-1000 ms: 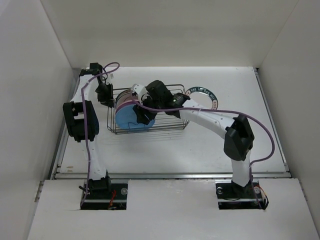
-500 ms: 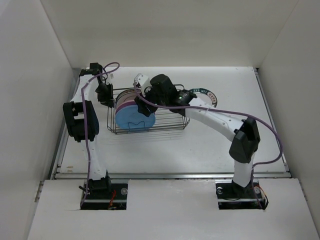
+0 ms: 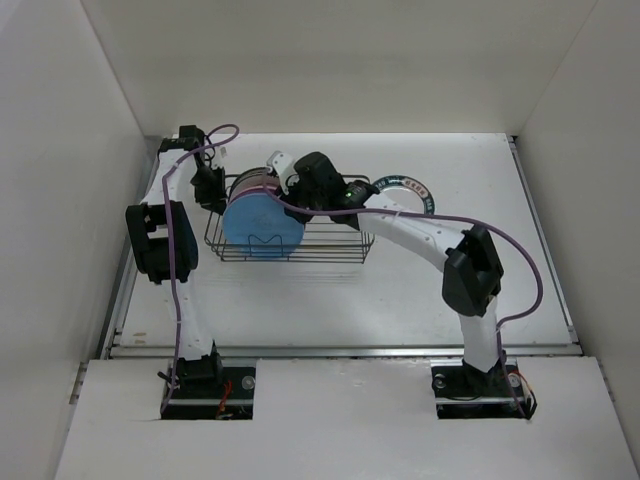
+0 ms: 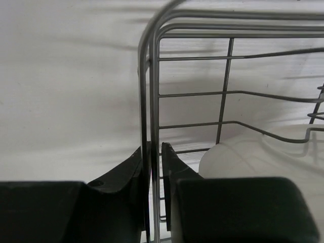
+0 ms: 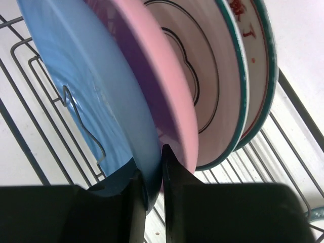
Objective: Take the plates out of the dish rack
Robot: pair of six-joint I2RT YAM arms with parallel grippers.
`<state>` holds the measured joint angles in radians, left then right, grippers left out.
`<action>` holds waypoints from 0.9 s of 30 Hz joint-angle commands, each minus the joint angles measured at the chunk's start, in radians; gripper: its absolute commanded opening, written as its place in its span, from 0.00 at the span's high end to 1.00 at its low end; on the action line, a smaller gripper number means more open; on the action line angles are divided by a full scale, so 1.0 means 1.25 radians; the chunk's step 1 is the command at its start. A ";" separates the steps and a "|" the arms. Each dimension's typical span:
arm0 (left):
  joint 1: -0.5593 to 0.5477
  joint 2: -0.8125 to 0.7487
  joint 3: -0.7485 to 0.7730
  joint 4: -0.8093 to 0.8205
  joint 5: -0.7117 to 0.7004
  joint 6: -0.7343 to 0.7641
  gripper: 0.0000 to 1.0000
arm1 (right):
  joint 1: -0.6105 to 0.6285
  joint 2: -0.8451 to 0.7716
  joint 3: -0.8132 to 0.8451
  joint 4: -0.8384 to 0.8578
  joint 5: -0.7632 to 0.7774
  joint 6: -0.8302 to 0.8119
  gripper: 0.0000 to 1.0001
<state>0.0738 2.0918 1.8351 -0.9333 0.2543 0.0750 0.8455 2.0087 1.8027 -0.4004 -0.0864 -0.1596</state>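
Right end effector [image 5: 154, 169] clamps blue plate [image 5: 76, 86] among four racked; left end effector [image 4: 152, 152] clamps dish rack [image 4: 150, 81].

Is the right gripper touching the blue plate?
Touching. In the right wrist view the right gripper clamps the blue plate by its rim, no gap.

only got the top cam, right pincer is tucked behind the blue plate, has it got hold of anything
observer: Yes, the right pincer is shut on the blue plate's rim, one finger wedged between it and the pink plate.
operator: and the left one, just parked by the rack
observer: No, the left pincer is clamped on the dish rack's end wire.
operator: what's behind the pink
observer: A teal-rimmed plate with a black outline drawing, then a plate with red characters.
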 commanded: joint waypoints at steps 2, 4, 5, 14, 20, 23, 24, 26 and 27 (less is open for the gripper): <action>-0.008 -0.014 0.017 -0.028 0.002 0.004 0.91 | 0.005 -0.040 0.022 0.000 -0.013 0.063 1.00; -0.008 -0.014 0.017 -0.028 0.002 0.004 0.93 | 0.005 -0.095 0.004 0.010 0.026 0.063 1.00; -0.008 -0.014 0.017 -0.028 -0.006 0.004 0.97 | 0.005 -0.117 -0.005 0.024 0.040 0.063 1.00; -0.008 -0.022 -0.026 -0.003 -0.006 -0.030 1.00 | 0.005 -0.322 -0.122 0.185 0.199 0.055 1.00; -0.008 -0.022 -0.026 0.020 -0.006 -0.061 1.00 | -0.003 -0.376 -0.145 0.085 0.099 0.055 1.00; -0.008 -0.022 -0.033 0.030 -0.006 -0.087 1.00 | -0.020 -0.404 -0.154 -0.046 0.006 0.055 1.00; -0.008 -0.022 -0.033 0.040 -0.006 -0.087 1.00 | -0.028 -0.412 -0.182 -0.078 -0.068 0.055 1.00; -0.008 -0.022 -0.033 0.040 0.002 -0.108 1.00 | -0.037 -0.437 -0.218 -0.137 -0.154 0.055 1.00; -0.008 -0.022 -0.033 0.040 0.002 -0.108 1.00 | -0.037 -0.447 -0.243 -0.180 -0.220 0.066 1.00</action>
<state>0.0734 2.0937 1.8000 -0.9092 0.2665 0.0498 0.8108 1.4891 1.5536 -0.4412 -0.1219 -0.1020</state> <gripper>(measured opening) 0.029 0.192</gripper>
